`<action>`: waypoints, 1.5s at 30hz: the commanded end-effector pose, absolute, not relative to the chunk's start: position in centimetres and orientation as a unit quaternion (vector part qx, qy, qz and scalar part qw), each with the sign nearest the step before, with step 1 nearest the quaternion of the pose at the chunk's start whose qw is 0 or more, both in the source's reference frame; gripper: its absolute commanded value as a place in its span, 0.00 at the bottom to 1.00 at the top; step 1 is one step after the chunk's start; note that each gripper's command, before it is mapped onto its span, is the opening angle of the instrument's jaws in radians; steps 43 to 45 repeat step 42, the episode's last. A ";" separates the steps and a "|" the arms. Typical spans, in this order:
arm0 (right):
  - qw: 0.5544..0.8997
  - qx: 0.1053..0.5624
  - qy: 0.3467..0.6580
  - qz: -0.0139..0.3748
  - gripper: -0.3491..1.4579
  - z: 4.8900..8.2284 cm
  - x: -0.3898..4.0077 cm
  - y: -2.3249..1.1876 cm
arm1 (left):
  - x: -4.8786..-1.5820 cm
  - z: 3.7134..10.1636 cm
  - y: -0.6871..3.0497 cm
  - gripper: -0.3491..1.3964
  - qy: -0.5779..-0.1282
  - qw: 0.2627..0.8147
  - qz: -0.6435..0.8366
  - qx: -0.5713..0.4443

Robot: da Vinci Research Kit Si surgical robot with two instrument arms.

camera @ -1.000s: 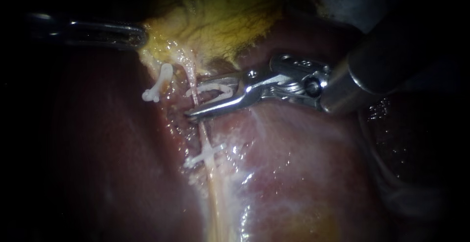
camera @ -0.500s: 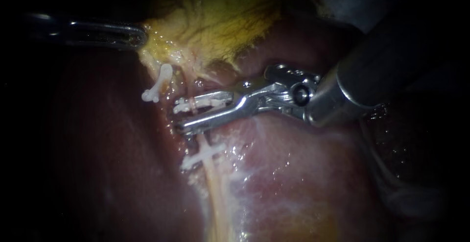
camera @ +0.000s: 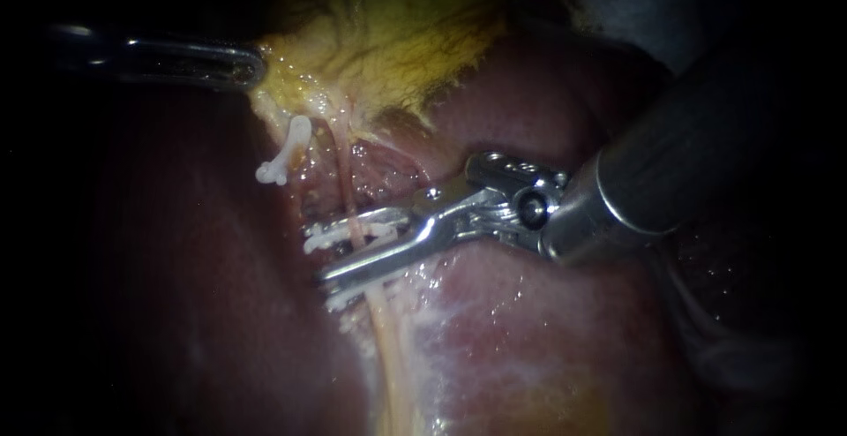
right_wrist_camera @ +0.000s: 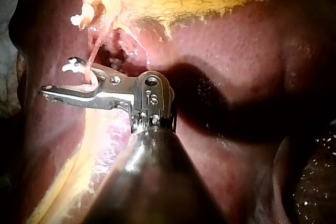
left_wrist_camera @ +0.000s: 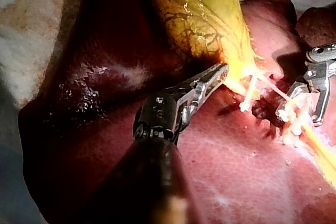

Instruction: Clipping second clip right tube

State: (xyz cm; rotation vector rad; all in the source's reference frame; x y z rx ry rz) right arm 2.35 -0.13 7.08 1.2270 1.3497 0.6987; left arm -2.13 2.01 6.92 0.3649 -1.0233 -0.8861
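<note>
two instruments show. my right instrument (camera: 319, 252) enters from 3 o'clock; its jaws stand partly apart yet clamp a white clip (camera: 340, 235) from both sides, and the right tube (camera: 342, 180) runs between them over the liver (camera: 547, 330). at 10 o'clock from those jaws an upper clip (camera: 284, 155) sits apart. my left instrument (camera: 251, 65), from 9 o'clock, has jaws closed on the gallbladder (camera: 397, 39) edge.
</note>
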 end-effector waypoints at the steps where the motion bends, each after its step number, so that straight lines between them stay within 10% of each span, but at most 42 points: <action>1: 0.560 0.522 0.571 0.299 0.46 7.08 2.34 -0.12 | -2.13 6.92 2.01 0.00 -0.471 0.764 -0.408 0.168; 18: 0.560 0.538 0.557 0.295 0.21 7.09 2.31 -0.12 | -2.13 6.92 2.01 0.00 -0.471 0.764 -0.408 0.168; 22: 0.560 0.539 0.556 0.295 0.01 7.09 2.31 -0.11 | -2.13 6.92 2.01 0.00 -0.471 0.764 -0.408 0.168; 45: 0.562 0.543 0.552 0.291 0.00 7.14 2.30 -0.09 | -2.13 6.92 2.01 0.00 -0.471 0.764 -0.408 0.168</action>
